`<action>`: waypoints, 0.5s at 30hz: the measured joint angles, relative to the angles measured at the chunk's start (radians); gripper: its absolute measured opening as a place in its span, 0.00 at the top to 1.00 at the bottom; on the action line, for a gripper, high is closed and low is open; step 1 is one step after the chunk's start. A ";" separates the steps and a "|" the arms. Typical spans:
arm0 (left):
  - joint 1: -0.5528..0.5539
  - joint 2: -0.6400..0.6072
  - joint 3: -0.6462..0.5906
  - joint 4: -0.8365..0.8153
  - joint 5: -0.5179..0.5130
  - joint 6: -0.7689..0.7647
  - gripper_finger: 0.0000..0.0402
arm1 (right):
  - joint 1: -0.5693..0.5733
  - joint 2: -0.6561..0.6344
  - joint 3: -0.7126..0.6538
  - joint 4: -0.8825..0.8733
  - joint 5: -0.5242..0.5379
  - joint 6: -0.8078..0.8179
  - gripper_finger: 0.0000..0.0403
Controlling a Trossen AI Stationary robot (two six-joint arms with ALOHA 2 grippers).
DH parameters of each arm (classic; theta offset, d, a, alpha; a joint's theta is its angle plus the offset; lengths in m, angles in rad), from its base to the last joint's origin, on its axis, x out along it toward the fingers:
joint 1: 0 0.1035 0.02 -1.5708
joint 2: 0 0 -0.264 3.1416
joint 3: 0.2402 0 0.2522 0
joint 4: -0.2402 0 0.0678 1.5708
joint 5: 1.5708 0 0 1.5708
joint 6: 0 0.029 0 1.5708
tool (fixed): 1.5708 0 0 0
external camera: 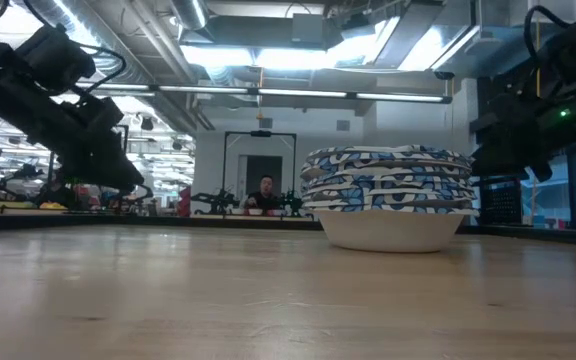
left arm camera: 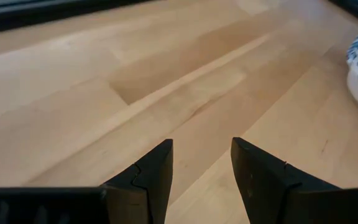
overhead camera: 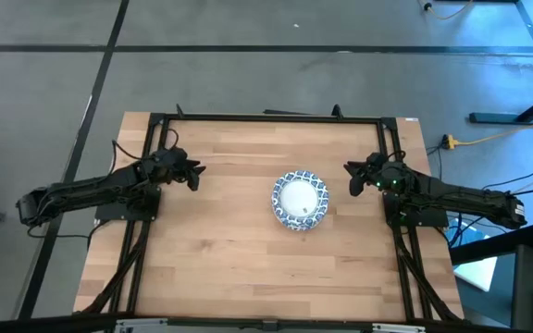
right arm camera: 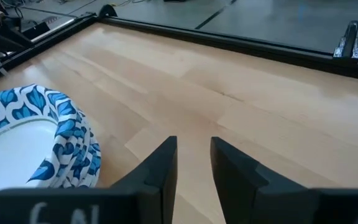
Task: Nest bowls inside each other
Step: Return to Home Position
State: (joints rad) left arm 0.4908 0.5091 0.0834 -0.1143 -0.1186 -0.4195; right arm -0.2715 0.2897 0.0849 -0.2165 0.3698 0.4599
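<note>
**Bowls nested in one stack, both tools empty and clear of it**

High view: The bowls [overhead camera: 300,200] stand nested as a single stack on the tabletop [overhead camera: 220,268], just off its centre toward 3 o'clock. The top bowl shows its white inside, ringed by the blue-and-white rim. The left tool [overhead camera: 195,176] hangs at about 10 o'clock from the stack, well apart from it. The right tool [overhead camera: 350,176] hangs at about 2 o'clock from the stack, near it but not touching. Both tools point inward toward the stack.

Low view: The stack sits toward 3 o'clock in the picture. The plain white wall of the lowest bowl rests on the wood, and patterned rims lie layered closely above it. I cannot tell their exact count. The dark arms hang above the tabletop at 9 o'clock and 3 o'clock, and neither touches the bowls. A person [external camera: 261,195] shows in the room far behind.

Left wrist view: This tool's fingers [left arm camera: 151,177] stand spread with a wide gap and only bare wood between them, so the tool is released and empty. An edge of the stack shows farther off, apart from the fingers.

Right wrist view: The fingers [right arm camera: 160,168] stand parted by a narrower gap with nothing between them, so this tool is also released and empty. The stack lies close beside the tool without touching it. A black frame [right arm camera: 229,40] runs along the tabletop's far edge.
</note>
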 joint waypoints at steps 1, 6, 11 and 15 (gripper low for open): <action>0.000 0.000 0.000 -0.010 -0.001 -0.003 0.61 | 0.000 0.000 0.000 0.000 0.000 0.000 0.76; 0.000 0.000 0.000 -0.034 -0.022 -0.019 0.61 | 0.000 0.002 0.000 0.000 0.000 -0.009 0.76; 0.000 0.000 0.000 -0.035 -0.022 -0.030 0.61 | 0.000 0.002 0.000 0.000 0.002 -0.031 0.76; 0.000 0.000 0.000 -0.035 -0.021 -0.050 0.61 | 0.000 0.002 0.000 0.000 -0.004 -0.035 0.76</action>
State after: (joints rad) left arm 0.4906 0.5091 0.0834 -0.1497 -0.1397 -0.4691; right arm -0.2718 0.2920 0.0849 -0.2167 0.3660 0.4252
